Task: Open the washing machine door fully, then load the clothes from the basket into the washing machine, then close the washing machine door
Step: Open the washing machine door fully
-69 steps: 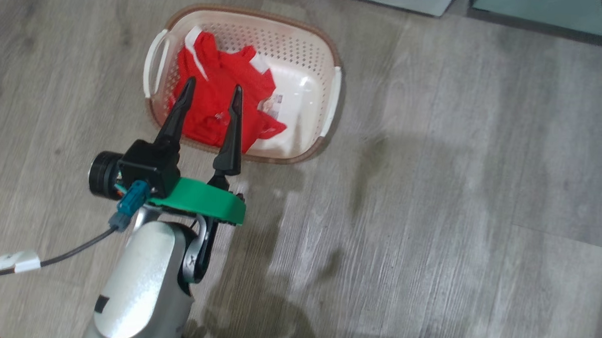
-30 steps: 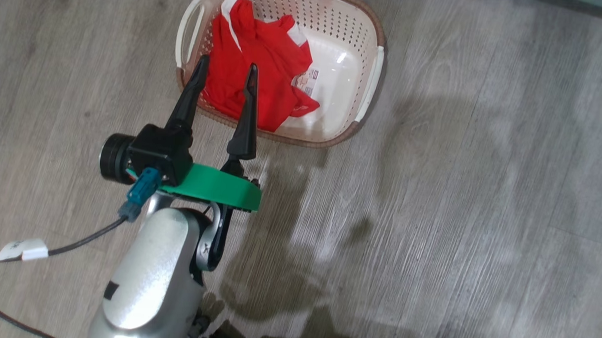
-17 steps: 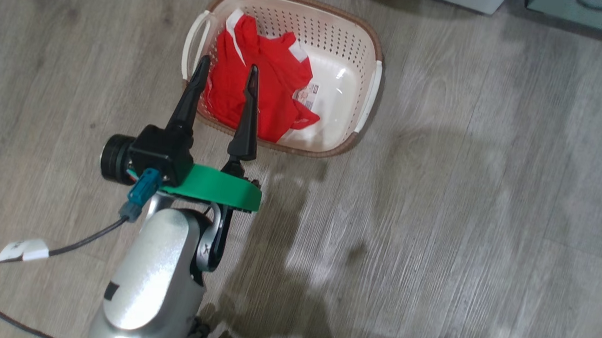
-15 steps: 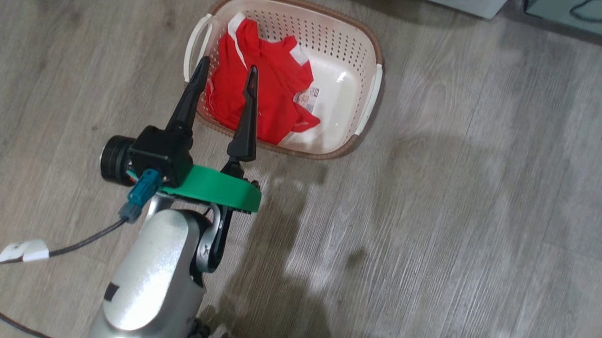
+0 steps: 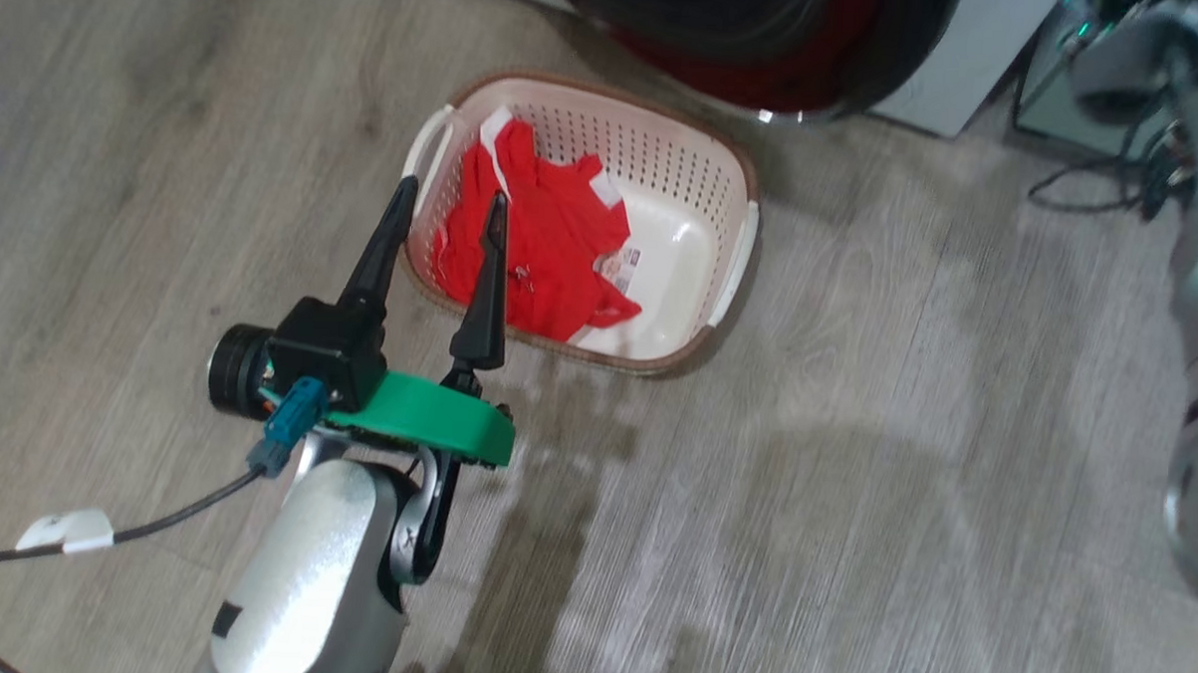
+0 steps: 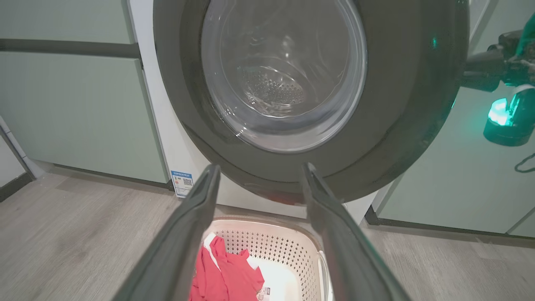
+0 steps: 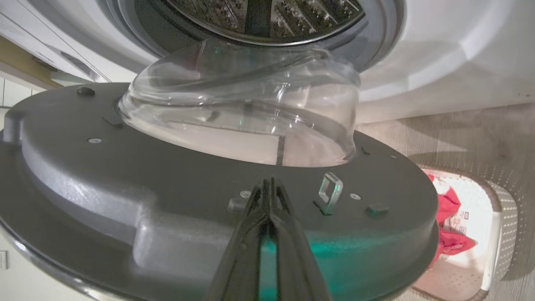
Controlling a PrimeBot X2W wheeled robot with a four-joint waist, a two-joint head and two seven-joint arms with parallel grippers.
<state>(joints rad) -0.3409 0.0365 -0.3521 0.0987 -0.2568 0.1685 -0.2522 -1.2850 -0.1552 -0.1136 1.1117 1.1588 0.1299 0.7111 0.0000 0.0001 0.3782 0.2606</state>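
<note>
I am on the first step, swinging the washing machine door (image 7: 125, 175) fully open, and no loading has begun. My right gripper (image 7: 267, 180) is clenched, its two dark fingers pressed together and holding nothing, with the tips at the door's grey inner face just beside the small latch hook (image 7: 330, 190). I cannot tell whether they touch it. Beyond the door's bulging glass, the steel drum (image 7: 267, 16) of the washing machine (image 7: 439, 62) stands uncovered. My left gripper (image 5: 454, 188) is released, fingers spread wide and empty. That arm reaches forward and down from the lower left of the head view, hovering near the basket (image 5: 648, 363) with its fingertips over the left rim. The basket sits on the wooden floor (image 5: 851, 535) just in front of the machine, below the door. The clothes (image 5: 552, 245), a red bundle, lie in its left half. As I judge it, the next move calls for pushing the door wider, clear of the basket, before my left arm lowers to grasp the clothes.
</note>
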